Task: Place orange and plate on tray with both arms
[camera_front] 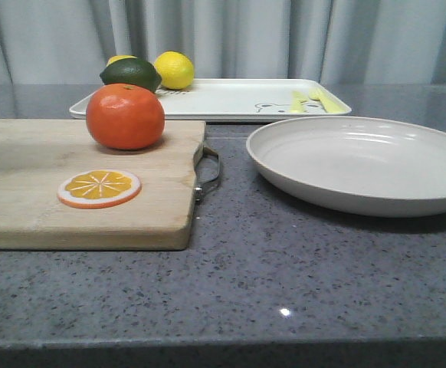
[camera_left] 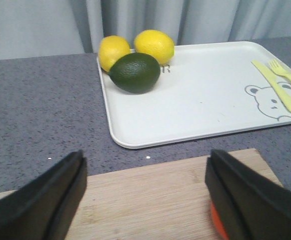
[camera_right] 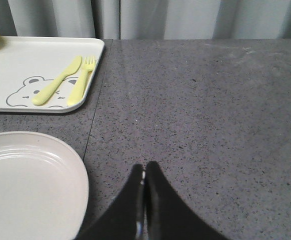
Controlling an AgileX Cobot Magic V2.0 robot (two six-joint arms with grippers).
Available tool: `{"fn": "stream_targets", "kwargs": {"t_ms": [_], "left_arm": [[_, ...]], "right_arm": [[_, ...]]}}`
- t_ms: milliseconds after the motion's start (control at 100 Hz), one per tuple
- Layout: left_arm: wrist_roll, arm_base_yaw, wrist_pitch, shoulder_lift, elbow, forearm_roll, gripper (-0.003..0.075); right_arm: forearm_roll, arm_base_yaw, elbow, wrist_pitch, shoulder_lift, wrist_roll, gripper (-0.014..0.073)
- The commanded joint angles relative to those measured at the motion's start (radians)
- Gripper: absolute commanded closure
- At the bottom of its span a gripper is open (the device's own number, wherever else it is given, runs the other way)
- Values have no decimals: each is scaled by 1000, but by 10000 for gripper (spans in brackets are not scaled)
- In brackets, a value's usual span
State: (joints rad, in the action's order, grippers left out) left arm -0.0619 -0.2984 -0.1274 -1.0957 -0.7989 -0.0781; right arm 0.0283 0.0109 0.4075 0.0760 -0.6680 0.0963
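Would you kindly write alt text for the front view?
A whole orange and an orange slice sit on a wooden cutting board, left of a large beige plate. Behind them, a white tray holds lemons, a dark green fruit and yellow cutlery.

Left tool fingers spread wide; right tool fingers pressed together, empty.

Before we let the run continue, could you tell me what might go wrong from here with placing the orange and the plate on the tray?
1. The tray already holds two lemons, a dark green fruit and yellow cutlery; the wide plate may not fit without hitting them.
2. The round orange sits loose on the cutting board and could roll if the open left end effector nudges it.
3. The right end effector is shut beside the plate; its low rim may slip.
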Motion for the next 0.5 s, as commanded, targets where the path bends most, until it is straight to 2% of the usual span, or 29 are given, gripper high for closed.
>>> {"fn": "stream_targets", "kwargs": {"t_ms": [0,80,290,490], "left_arm": [[0,-41,24,-50,-91,-10,73],[0,-70,-18,-108,-146,-24,25],[0,-140,-210,-264,-307,-48,27],[0,-166,-408,-393,-452,-65,27]], "right_arm": [[7,-1,36,-87,-7,3,652],[7,-1,36,-87,-7,3,652],[7,-1,36,-84,-7,3,652],[7,-1,36,-83,-7,3,652]]}}
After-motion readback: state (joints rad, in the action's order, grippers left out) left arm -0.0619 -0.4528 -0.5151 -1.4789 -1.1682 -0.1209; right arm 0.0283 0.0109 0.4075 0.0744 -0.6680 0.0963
